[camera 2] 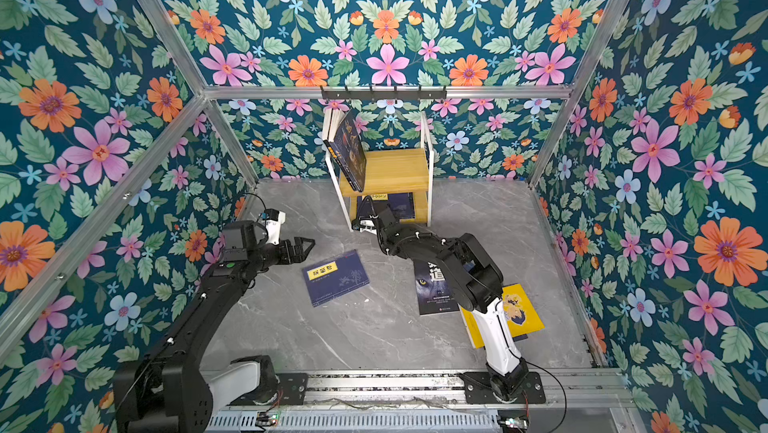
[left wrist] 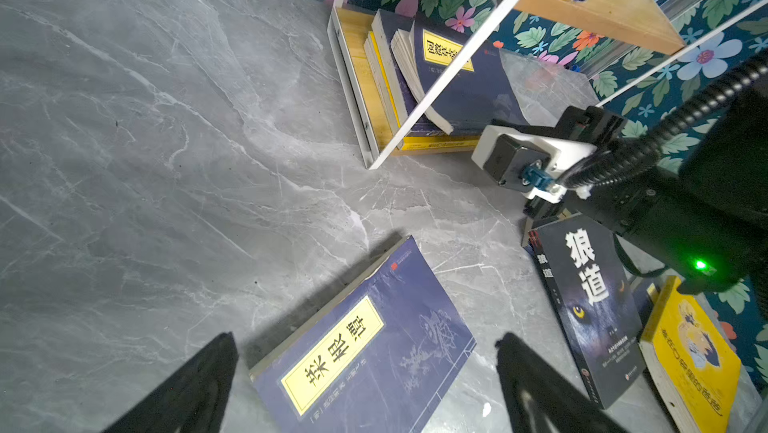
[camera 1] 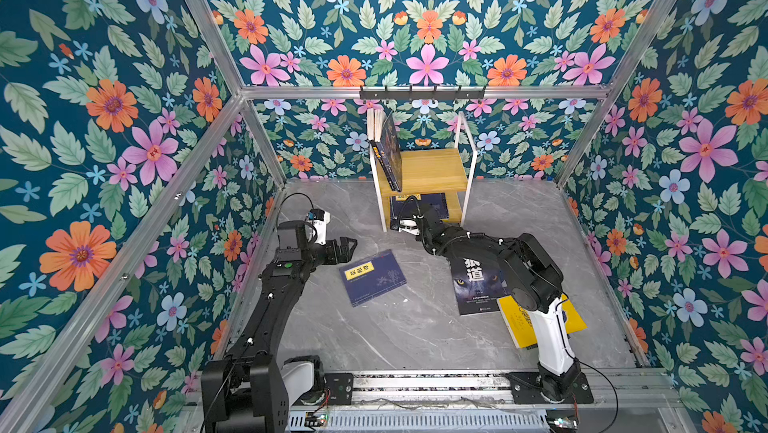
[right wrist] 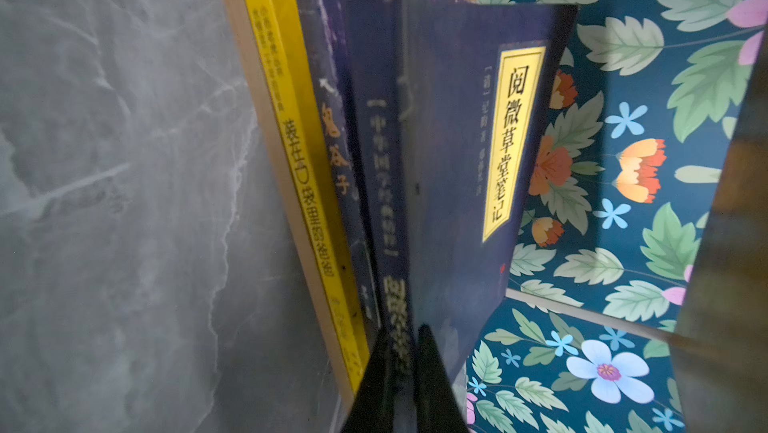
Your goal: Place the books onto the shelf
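Navy and thin, the paperback with the yellow label (right wrist: pixel 457 161) looks light and bendy, so it is best held by its stiff spine. That is just where the right gripper (right wrist: pixel 403 339) pinches it tight, while the book leans on other books on the lower board of the shelf (camera 1: pixel 432 165). The left gripper (left wrist: pixel 365 339) is spread wide and holds nothing, hanging high up, off to the back left of another navy book (camera 1: pixel 372 277) that lies flat on the grey surface (camera 1: pixel 415 327), near a wolf-eyes book (camera 1: pixel 473 294) and a yellow book (camera 1: pixel 512 323).
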Controlling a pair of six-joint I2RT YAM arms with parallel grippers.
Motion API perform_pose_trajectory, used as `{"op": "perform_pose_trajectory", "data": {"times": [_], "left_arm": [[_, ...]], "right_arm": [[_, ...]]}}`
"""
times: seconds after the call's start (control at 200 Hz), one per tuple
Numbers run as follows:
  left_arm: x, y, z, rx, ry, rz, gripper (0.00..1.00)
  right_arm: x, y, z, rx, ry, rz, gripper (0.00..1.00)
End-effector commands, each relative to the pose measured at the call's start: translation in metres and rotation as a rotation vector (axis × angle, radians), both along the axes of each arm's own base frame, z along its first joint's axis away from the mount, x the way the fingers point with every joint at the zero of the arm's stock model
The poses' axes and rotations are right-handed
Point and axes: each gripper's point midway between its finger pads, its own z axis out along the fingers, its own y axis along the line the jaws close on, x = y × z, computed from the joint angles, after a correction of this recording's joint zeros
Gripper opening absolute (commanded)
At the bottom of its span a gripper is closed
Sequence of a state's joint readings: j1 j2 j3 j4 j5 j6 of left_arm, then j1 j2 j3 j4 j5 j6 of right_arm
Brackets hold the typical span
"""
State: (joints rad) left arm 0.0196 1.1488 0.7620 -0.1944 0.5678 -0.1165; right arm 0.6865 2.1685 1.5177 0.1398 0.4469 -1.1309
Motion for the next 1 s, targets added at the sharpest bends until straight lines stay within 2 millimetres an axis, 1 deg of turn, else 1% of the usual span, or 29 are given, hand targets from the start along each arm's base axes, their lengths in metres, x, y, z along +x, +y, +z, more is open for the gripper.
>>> {"op": "perform_pose_trajectory", "data": {"times": [0.0, 0.035, 0.08, 0.165, 0.225, 0.265, 0.35, 0.44, 0.505, 0.55, 0.665, 0.78, 0.915, 0.995], "left_arm": [[0.003, 0.000, 0.004, 0.012, -0.024, -0.010, 0.99], [0.003, -0.001, 0.004, 0.010, -0.025, -0.013, 0.99], [0.002, -0.001, 0.003, 0.011, -0.025, -0.015, 0.99], [0.004, 0.000, 0.002, 0.019, -0.021, -0.010, 1.00], [0.004, 0.001, 0.002, 0.019, -0.020, -0.009, 1.00], [0.003, 0.000, 0.003, 0.016, -0.024, -0.013, 1.00], [0.003, -0.001, 0.001, 0.013, -0.019, -0.017, 1.00], [0.004, 0.000, 0.003, 0.015, -0.020, -0.009, 1.00], [0.003, 0.000, 0.002, 0.012, -0.022, -0.014, 1.00], [0.002, -0.001, 0.002, 0.010, -0.021, -0.018, 1.00], [0.004, 0.000, 0.003, 0.014, -0.020, -0.011, 1.00], [0.002, -0.001, 0.002, 0.008, -0.026, -0.019, 1.00], [0.003, 0.000, 0.004, 0.017, -0.028, -0.014, 1.00], [0.001, -0.002, 0.003, 0.010, -0.031, -0.023, 1.00]], "right_arm": [[-0.006, 0.004, -0.015, 0.001, 0.083, 0.022, 0.03], [-0.007, 0.005, -0.014, 0.015, 0.098, 0.021, 0.06], [-0.009, 0.006, -0.016, 0.031, 0.130, 0.021, 0.11], [-0.019, 0.009, -0.015, 0.063, 0.200, 0.037, 0.31], [-0.027, 0.012, -0.010, 0.102, 0.240, 0.055, 0.41], [-0.033, 0.014, -0.007, 0.129, 0.272, 0.071, 0.46], [-0.042, 0.014, -0.001, 0.178, 0.337, 0.084, 0.53], [-0.049, 0.011, 0.004, 0.220, 0.403, 0.093, 0.55], [-0.051, 0.011, 0.012, 0.269, 0.431, 0.104, 0.58], [-0.050, 0.011, 0.017, 0.297, 0.444, 0.102, 0.59], [-0.043, 0.013, 0.022, 0.304, 0.432, 0.107, 0.59], [-0.037, 0.020, 0.017, 0.307, 0.427, 0.124, 0.57], [-0.027, 0.027, 0.016, 0.329, 0.410, 0.121, 0.56], [-0.020, 0.029, 0.010, 0.320, 0.401, 0.118, 0.55]]}}
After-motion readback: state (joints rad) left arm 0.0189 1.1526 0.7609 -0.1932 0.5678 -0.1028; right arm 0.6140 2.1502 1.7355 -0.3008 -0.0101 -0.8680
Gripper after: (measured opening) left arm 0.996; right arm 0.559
